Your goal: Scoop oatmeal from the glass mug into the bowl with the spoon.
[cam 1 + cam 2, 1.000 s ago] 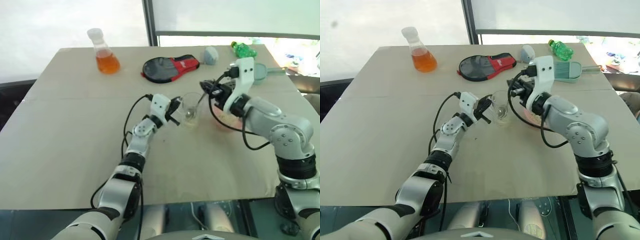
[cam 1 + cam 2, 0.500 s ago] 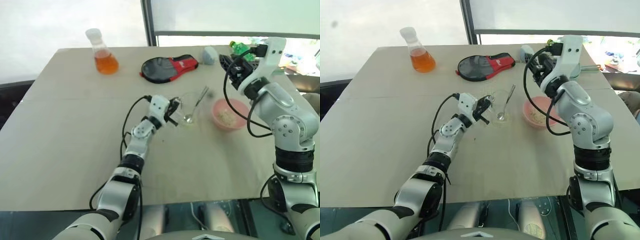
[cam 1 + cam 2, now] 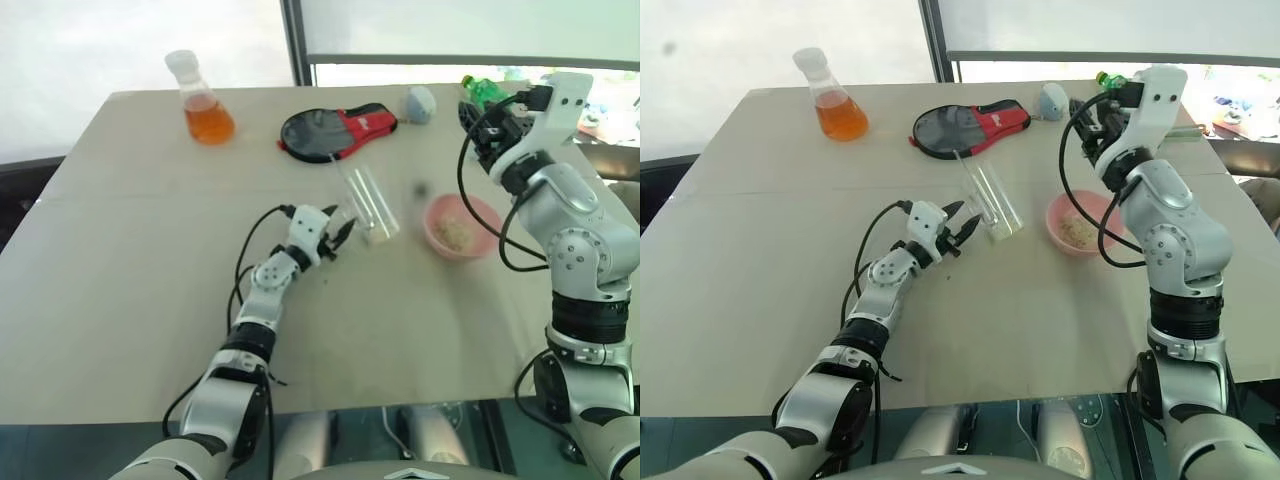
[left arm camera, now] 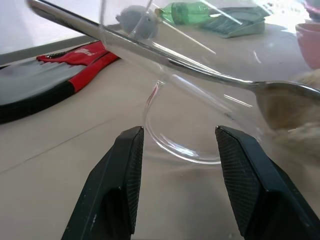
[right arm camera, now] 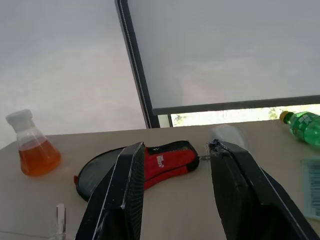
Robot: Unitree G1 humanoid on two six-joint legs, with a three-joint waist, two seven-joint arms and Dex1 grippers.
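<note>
The glass mug lies tipped on its side at mid-table, its thin handle toward my left gripper. The silver spoon slants through the mug, with pale oatmeal heaped at the mug's base. My left gripper is open just short of the handle, touching nothing. To the right, the pink bowl holds some oatmeal. My right gripper hangs open and empty, raised above the bowl's far side.
Along the far edge stand a flask of orange liquid, a red-and-black flat pouch, a grey lump and a green bottle. A teal scoop lies just nearer than the bottle.
My left gripper opened and drew back from the mug, which tipped onto its side with the spoon inside. My right gripper let go of the spoon, then rose up and right.
</note>
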